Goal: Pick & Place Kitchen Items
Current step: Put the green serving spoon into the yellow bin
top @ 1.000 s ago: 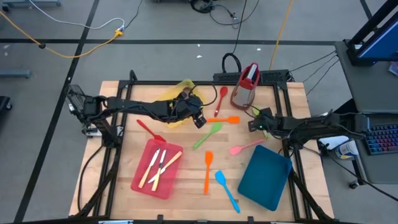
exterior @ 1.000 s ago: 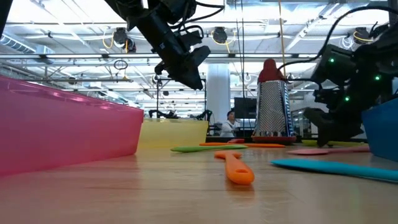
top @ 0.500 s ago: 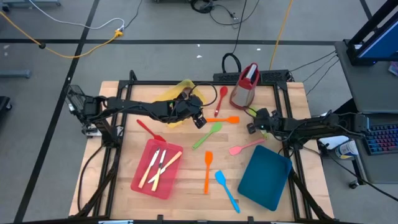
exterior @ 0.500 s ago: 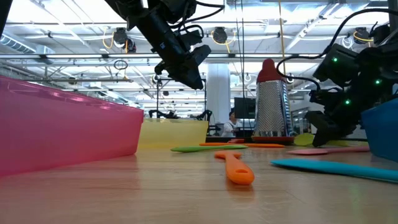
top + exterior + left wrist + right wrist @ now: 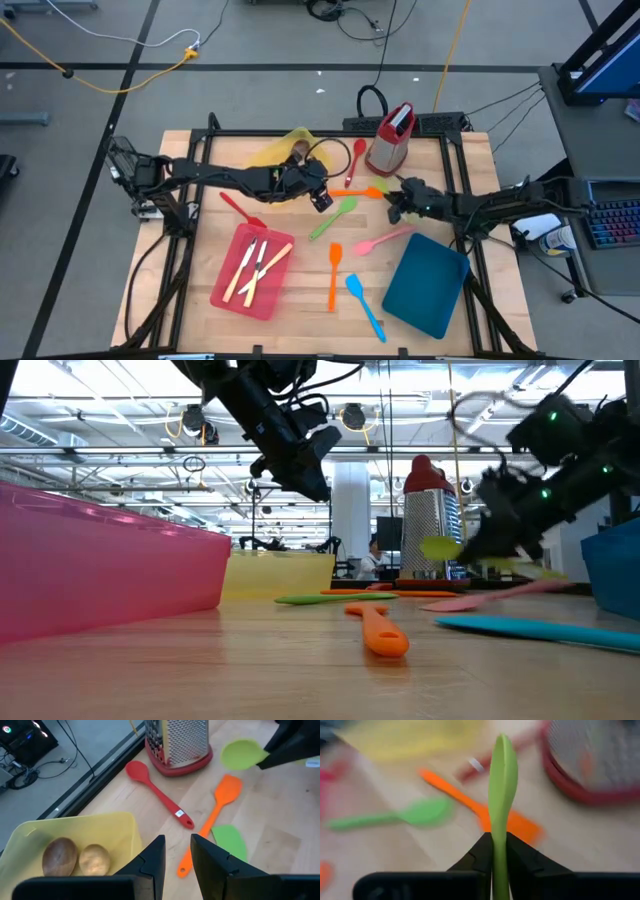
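Lime-green plastic shows between the fingers of the right gripper (image 5: 499,855), which are pressed together on a slim green utensil (image 5: 502,785) whose rounded blade sticks out edge-on ahead of them; in the low view this gripper (image 5: 478,548) holds it lifted clear of the bench (image 5: 300,310). Just beyond the tips stands a metal box grater (image 5: 391,137) with a red top, and beneath and ahead of them lie an orange spatula (image 5: 368,192) and a green spoon (image 5: 334,217). Close beside the right gripper on its near side a pink spoon (image 5: 381,239) lies on the wood, touching the edge of a blue tray (image 5: 424,285). The left gripper (image 5: 176,851) hangs above the bench with its fingers a small gap apart and nothing between them; directly under and ahead of it are the orange spatula and a red spoon (image 5: 159,793), and just beside it is a yellow tray (image 5: 107,834) holding two wooden spoons (image 5: 77,858). Farther from both grippers, toward the bench's front, lie a second orange spatula (image 5: 333,275), a blue spatula (image 5: 365,307), a red spatula (image 5: 241,211), and a pink-red tray (image 5: 230,291) containing pale-handled cutlery (image 5: 256,268).
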Controlling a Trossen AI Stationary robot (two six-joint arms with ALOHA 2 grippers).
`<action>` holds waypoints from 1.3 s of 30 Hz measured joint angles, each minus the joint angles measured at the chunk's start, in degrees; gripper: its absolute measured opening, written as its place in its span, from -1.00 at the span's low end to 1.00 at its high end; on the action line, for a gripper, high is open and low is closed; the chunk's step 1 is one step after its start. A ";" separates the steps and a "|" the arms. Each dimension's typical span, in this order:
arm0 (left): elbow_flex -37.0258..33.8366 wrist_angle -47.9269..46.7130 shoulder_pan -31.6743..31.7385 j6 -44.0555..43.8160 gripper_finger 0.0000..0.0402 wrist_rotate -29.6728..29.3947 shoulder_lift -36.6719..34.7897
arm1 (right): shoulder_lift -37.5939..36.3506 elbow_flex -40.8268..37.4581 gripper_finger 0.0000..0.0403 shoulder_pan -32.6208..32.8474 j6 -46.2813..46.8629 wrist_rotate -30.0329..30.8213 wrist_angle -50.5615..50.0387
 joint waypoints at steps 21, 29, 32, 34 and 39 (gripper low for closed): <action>0.07 20.24 -4.14 7.81 -0.52 1.95 7.33 | 3.15 2.02 -0.84 4.78 -25.53 -2.05 44.92; 0.00 41.99 -4.78 10.00 -0.52 20.71 14.25 | 12.64 8.43 -0.88 5.15 -26.50 -10.79 48.34; -0.02 44.98 -5.17 9.74 -0.52 21.91 14.95 | 15.70 9.53 -0.87 5.10 -24.87 -13.27 49.27; 0.02 45.80 -5.29 9.68 -0.52 22.82 15.28 | 17.68 9.62 -0.85 5.13 -23.37 -14.91 51.32; 0.00 45.87 -5.43 8.83 -0.52 23.04 15.09 | 20.94 9.62 -0.88 6.20 -21.74 -15.02 54.26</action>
